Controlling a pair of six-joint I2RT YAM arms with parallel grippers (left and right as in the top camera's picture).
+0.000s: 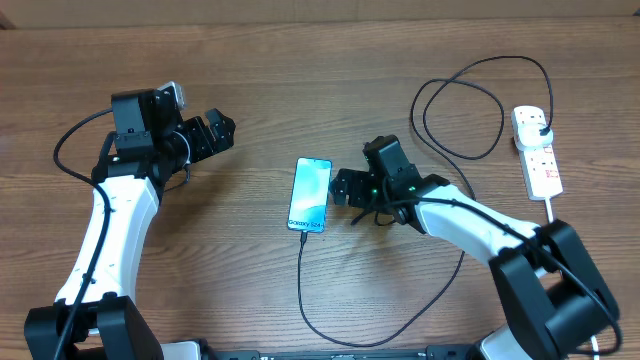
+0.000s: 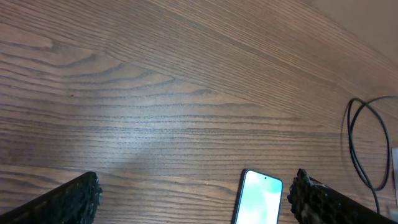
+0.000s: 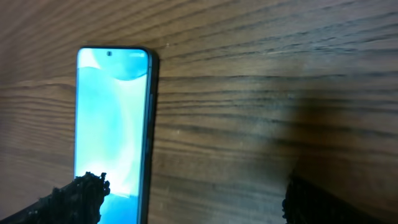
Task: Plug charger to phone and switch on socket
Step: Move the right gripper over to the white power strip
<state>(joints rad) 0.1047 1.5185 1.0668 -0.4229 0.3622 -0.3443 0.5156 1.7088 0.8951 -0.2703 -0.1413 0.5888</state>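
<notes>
A slim rectangular phone with a light blue-teal screen and dark frame is lying face up near the middle of the brown wood-grain table. The long thin black charger cable is meeting the phone's bottom edge. The connector tip is too small to show whether it is fully seated. From there the cable is running toward the table's near edge, passing under the right arm and looping toward the far right. Its white plug is sitting in the small white rectangular power strip at the right side, well apart from the phone. The strip's red switches are too small to read. Its thicker white cord is disappearing behind the right arm.

The right gripper is hanging just beside the phone's right edge. It is spread wide and grasping nothing. In the right wrist view one dark finger is overlapping the lower screen of the phone, whose bottom end is cut off. Whether that finger is touching the glass cannot be told.

The left gripper is hovering well to the left of the phone, fully released and empty. Its wrist view is catching only the top part of the phone and a loop of cable.
</notes>
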